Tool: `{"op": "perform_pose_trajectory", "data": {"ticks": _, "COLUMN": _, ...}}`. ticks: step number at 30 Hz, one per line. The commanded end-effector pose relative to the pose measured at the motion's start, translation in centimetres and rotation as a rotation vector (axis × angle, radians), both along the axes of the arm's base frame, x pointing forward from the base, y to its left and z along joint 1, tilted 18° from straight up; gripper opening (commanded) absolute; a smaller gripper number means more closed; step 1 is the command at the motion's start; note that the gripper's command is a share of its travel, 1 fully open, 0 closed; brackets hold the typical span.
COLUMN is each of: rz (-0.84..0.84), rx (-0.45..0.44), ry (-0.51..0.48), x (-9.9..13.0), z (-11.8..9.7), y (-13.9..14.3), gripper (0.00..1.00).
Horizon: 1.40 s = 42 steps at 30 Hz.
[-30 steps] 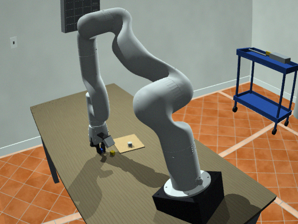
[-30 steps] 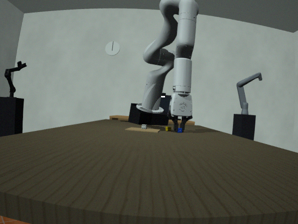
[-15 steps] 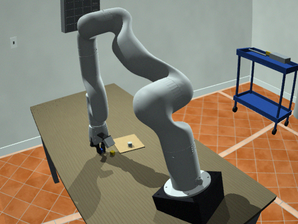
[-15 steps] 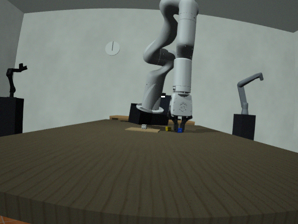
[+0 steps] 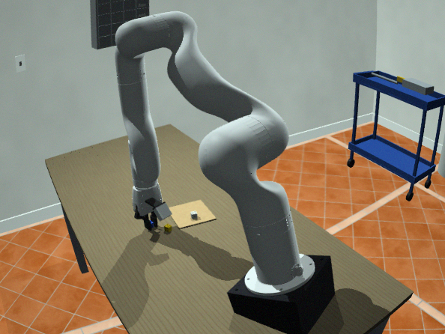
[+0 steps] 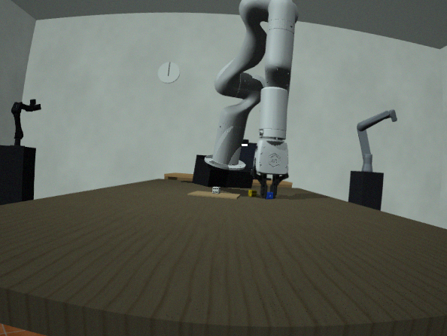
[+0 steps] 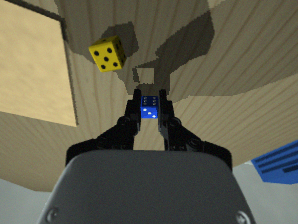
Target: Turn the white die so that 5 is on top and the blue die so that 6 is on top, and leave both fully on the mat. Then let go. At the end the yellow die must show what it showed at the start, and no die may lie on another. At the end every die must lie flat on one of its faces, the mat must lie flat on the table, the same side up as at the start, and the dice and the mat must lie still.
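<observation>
The blue die (image 5: 151, 224) (image 6: 269, 195) (image 7: 149, 107) is held between the two fingers of the claw (image 5: 150, 225) (image 6: 269, 195) (image 7: 149, 98), which are clamped on its opposite sides. It is placed off the mat (image 5: 183, 221) (image 6: 201, 194) (image 7: 32, 70), low at the table (image 5: 94, 195) (image 6: 226, 264) (image 7: 260, 35). In the wrist view, six dots are seen on one of its faces and three on another. The white die (image 5: 193, 215) (image 6: 216, 190) is rested upon the mat. Near the claw, the yellow die (image 5: 168, 228) (image 6: 252, 193) (image 7: 107, 53) is found on the table, outside the mat; five dots are shown on one face.
</observation>
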<state>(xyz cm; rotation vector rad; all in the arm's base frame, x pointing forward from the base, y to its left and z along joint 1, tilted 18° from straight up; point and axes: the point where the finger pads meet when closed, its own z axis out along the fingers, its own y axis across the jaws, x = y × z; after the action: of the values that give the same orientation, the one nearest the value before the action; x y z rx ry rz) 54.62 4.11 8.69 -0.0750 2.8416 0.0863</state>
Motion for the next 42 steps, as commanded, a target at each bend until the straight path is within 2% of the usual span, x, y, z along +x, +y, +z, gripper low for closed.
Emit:
{"op": "perform_pose_trajectory", "data": {"ticks": 1, "rz": -0.001, "rx": -0.001, "ry": -0.005, "x": 0.0, "z": 0.1, "y": 0.0, "gripper": 0.15}}
{"op": "perform_pose_trajectory", "data": {"ticks": 24, "rz": -0.001, "rx": -0.001, "ry": -0.005, "x": -0.3, "z": 1.1, "y": -0.1, "gripper": 0.15}}
{"op": "perform_pose_trajectory", "data": {"ticks": 42, "rz": -0.001, "rx": -0.001, "ry": -0.005, "x": -0.9, "z": 3.1, "y": -0.2, "gripper": 0.15}}
